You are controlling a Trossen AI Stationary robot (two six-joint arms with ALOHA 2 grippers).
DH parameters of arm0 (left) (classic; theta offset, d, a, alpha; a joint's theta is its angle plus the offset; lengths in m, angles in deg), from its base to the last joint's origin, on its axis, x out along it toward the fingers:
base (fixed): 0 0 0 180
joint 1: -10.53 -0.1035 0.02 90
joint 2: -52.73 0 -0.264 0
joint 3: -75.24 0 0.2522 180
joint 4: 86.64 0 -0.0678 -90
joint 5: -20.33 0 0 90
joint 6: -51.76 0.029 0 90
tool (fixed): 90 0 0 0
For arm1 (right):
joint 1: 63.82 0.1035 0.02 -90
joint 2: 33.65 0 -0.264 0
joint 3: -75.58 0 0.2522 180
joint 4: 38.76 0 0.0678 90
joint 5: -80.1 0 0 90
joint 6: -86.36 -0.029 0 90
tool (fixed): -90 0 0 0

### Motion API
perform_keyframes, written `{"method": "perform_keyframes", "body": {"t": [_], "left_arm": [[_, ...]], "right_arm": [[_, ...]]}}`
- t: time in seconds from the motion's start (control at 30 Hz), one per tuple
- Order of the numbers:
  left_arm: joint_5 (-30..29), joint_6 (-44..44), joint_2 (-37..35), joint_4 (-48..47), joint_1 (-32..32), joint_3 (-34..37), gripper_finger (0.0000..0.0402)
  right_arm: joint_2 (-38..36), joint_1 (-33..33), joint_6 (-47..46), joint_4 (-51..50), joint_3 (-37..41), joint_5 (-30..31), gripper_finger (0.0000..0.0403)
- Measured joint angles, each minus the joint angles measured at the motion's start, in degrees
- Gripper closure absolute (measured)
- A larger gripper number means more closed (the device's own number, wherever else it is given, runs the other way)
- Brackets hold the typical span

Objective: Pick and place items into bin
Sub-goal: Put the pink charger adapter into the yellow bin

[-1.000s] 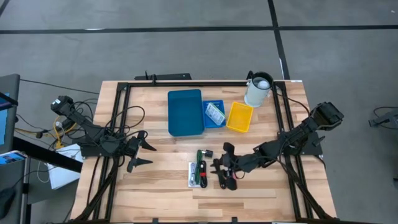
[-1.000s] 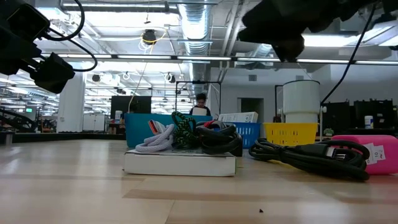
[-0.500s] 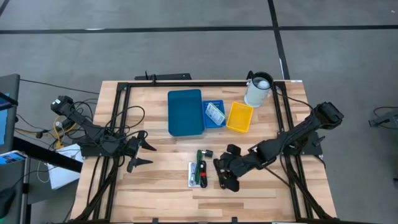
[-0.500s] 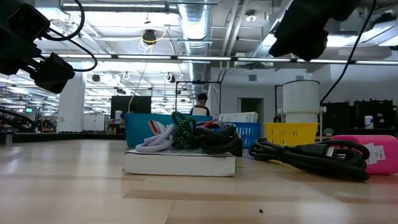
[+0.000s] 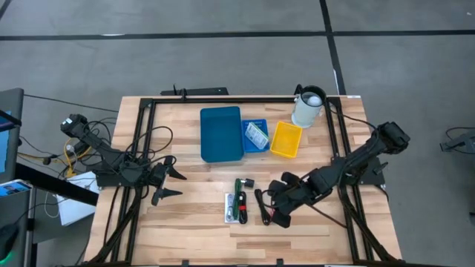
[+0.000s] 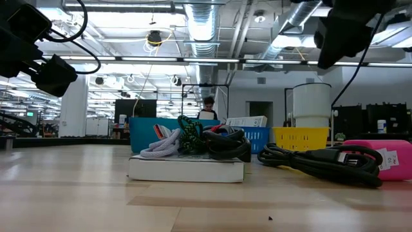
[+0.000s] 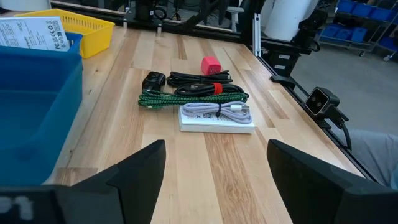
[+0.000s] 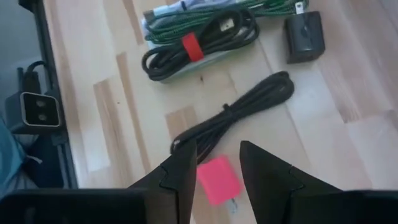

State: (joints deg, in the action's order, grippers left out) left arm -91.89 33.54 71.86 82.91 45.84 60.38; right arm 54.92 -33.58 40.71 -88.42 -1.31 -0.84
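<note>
— While the right gripper (image 8: 214, 168) is hung low over the table, how are its fingers set?
— Parted narrowly, with nothing gripped; likely a pick is being lined up. The pink block (image 8: 219, 180) is framed between them at bottom centre, the loose black cable (image 8: 239, 112) just above.
— And the left gripper (image 5: 169, 182)?
— Parked partly open at left; the blue bin (image 5: 221, 133) is seen upper centre.

Green-black braided cable (image 7: 193, 98); black cable (image 8: 233, 116); pink, possibly red, block (image 8: 219, 180); blue bin (image 5: 221, 133); yellow basket (image 5: 286, 139).
</note>
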Motion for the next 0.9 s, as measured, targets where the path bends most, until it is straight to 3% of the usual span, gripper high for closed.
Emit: {"method": "perform_keyframes", "body": {"t": [0.17, 0.5, 0.9], "left_arm": [[0.00, 0.00, -0.01, -0.01, 0.00, -0.02, 0.0132], [0.17, 0.00, -0.02, -0.11, 0.00, -0.02, 0.0132], [0.50, 0.00, 1.03, -0.15, 0.00, -0.02, 0.0132]], "right_arm": [[1.46, 1.15, -2.19, 0.61, -0.02, -0.53, 0.0285], [8.65, 0.48, -2.08, 1.90, -1.14, -7.83, 0.0284], [10.23, -0.40, 2.18, -2.63, -4.50, -10.33, 0.0282]]}}
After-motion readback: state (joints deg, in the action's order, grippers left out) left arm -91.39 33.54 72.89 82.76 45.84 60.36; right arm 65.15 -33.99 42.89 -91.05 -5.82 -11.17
